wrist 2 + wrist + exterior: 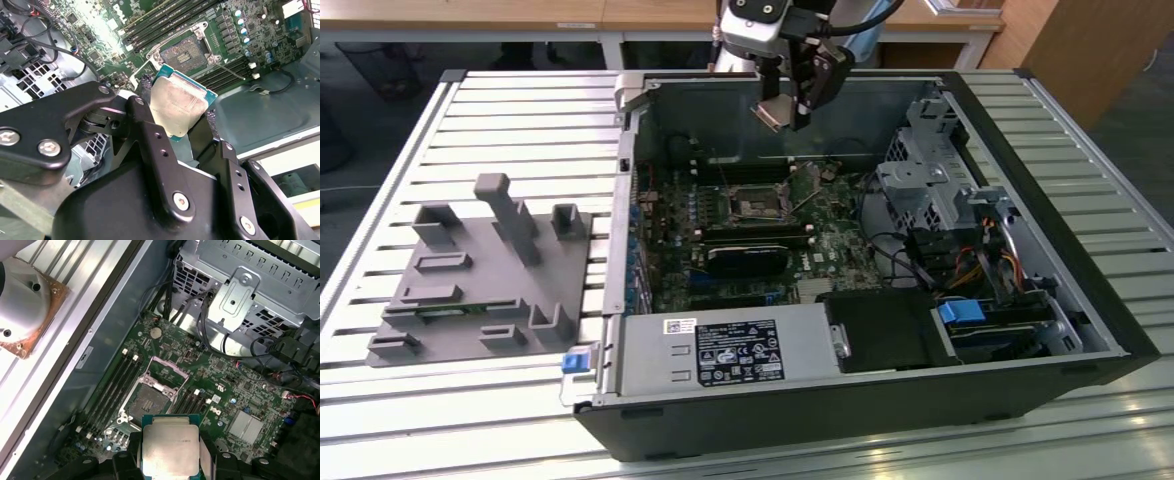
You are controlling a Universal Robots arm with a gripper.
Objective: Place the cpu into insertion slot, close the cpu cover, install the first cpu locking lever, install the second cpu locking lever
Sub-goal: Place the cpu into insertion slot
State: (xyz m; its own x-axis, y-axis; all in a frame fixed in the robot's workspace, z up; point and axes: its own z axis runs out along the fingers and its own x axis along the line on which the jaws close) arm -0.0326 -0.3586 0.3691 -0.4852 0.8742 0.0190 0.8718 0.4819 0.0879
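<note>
Gripper [177, 110] around cpu [171, 446], above insertion slot [150, 401]

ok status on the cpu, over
Hand shut on the cpu, held above the open case. Insertion slot empty, not yet loaded. No obstruction seen between them.

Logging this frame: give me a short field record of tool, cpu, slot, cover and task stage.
tool: shut on the cpu, above the open computer case
cpu: gripped at two opposite edges, metal top visible in both wrist views, not seated
insertion slot: empty, on the motherboard below the cpu
cpu cover: raised open
task stage: cpu pick completed
</note>
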